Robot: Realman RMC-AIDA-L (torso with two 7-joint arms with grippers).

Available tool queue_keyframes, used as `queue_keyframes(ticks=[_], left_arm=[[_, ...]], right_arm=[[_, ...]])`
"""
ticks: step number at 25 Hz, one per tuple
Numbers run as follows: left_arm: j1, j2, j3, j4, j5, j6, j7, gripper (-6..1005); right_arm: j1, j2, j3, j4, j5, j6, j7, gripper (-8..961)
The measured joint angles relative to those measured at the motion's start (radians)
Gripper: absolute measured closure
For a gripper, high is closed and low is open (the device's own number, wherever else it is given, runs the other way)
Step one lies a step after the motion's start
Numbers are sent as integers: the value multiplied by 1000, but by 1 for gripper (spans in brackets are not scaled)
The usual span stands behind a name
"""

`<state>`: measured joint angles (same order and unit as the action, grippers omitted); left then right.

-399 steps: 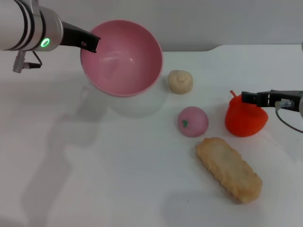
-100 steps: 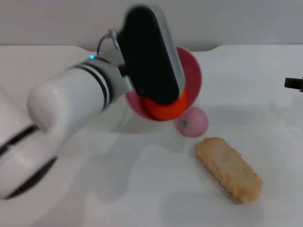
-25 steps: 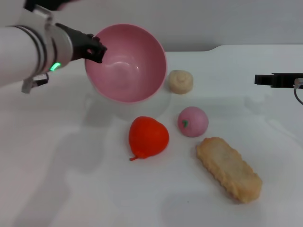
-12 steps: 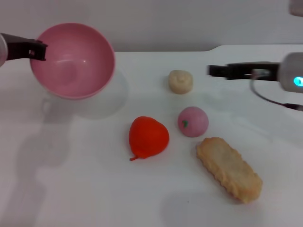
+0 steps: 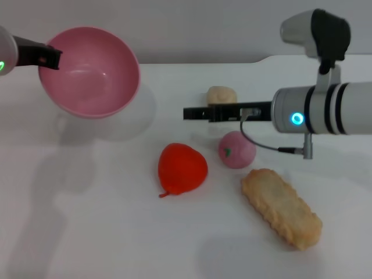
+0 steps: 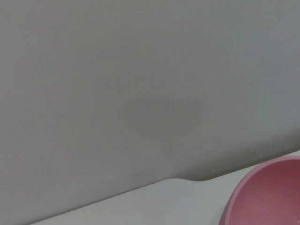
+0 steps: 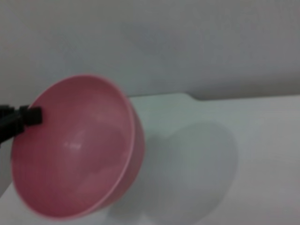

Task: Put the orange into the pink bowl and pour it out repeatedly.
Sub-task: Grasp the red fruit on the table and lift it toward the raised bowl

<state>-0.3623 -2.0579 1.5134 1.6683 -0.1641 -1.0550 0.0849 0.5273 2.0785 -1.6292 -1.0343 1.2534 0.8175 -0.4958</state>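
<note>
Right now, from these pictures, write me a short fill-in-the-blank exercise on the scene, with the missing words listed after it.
1. The left hand holds the pink bowl by its ____.
2. The pink bowl has ____ inside it.
3. The orange lies on the ____, beside the pink ball.
4. The right hand reaches out above the table, in front of the ____ bun.

Missing words: rim; nothing; table; beige

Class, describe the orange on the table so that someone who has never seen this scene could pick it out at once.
Start at the white table and find the cluster of toy foods near its middle. The orange is the leftmost of them, beside the small pink ball. It alone is glossy orange-red and lumpy, with a thin stem, unlike the ball, the beige bun and the long tan biscuit.
</note>
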Motion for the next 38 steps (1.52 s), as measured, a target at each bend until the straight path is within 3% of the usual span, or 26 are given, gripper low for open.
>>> queue_keyframes(ticks=[1,10,15,25,32,38], left_arm=[[-36,0,-3,-35,2,-3,7,953],[-94,1,-2,-85,17,-4,23,954],[-98,1,3,-86,28,-4,23,954],[-99,1,4,-87,28,-1,24,953],[-94,0,5,-87,27,3,36,953],[-90,0,-2,-87,27,4,47,953]], right_arm=[[5,0,-8,18,19,0,-7,331],[40,3,-69,99,105,3,-23,330],[93,3,-94,203,195,0,-78,331],[171,5,-95,323,202,-33,-98,330],[199,8,-108,363,202,-37,-97,336],[176,9,-111,338,202,-49,-127,369]])
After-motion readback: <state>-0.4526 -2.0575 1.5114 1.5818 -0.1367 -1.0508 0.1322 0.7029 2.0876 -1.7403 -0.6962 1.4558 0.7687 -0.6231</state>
